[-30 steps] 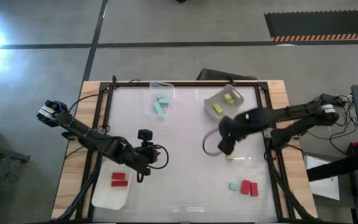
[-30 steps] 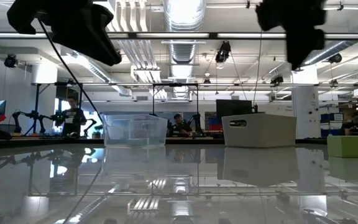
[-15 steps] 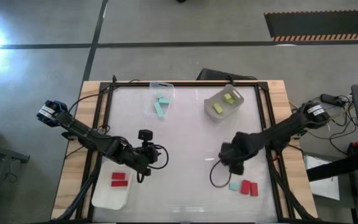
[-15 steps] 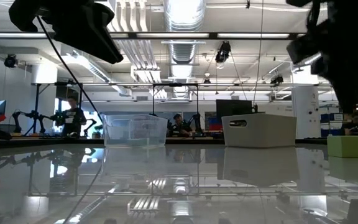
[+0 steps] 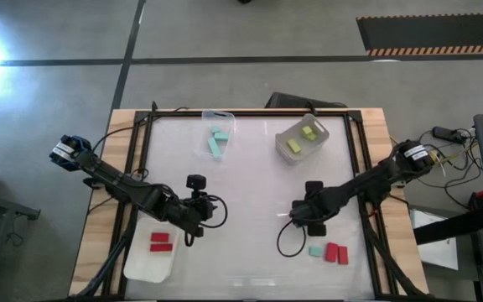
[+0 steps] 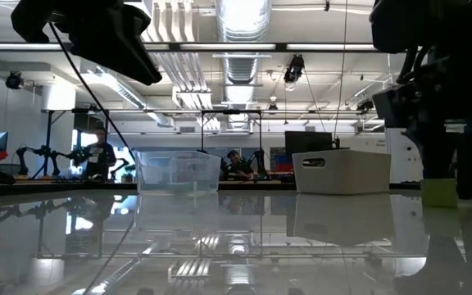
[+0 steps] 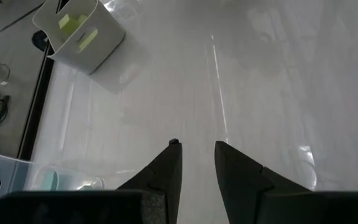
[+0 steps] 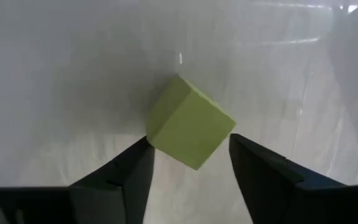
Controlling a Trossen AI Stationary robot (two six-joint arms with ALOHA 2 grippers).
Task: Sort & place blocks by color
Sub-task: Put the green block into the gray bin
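Right gripper (image 8: 188,163) straddling yellow-green block (image 8: 190,122), jaws wide, not yet clamped.
Block sits on tabletop (image 5: 250,184) right of centre, hidden under the gripper from above. Looks light, rigid, smooth; grip opposite flat faces. Left gripper (image 7: 197,155) waits by the front-left tray (image 5: 145,267), narrow, empty.

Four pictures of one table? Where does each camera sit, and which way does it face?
High: overhead, looking straight down; both arms, trays, blocks.
Low: table height, looking level across into the room; dark arm parts overhead.
Left wrist: on that arm; left gripper, gap narrow, over bare table.
Right wrist: right gripper open around the yellow-green block.
Shared: low view shows that block too.
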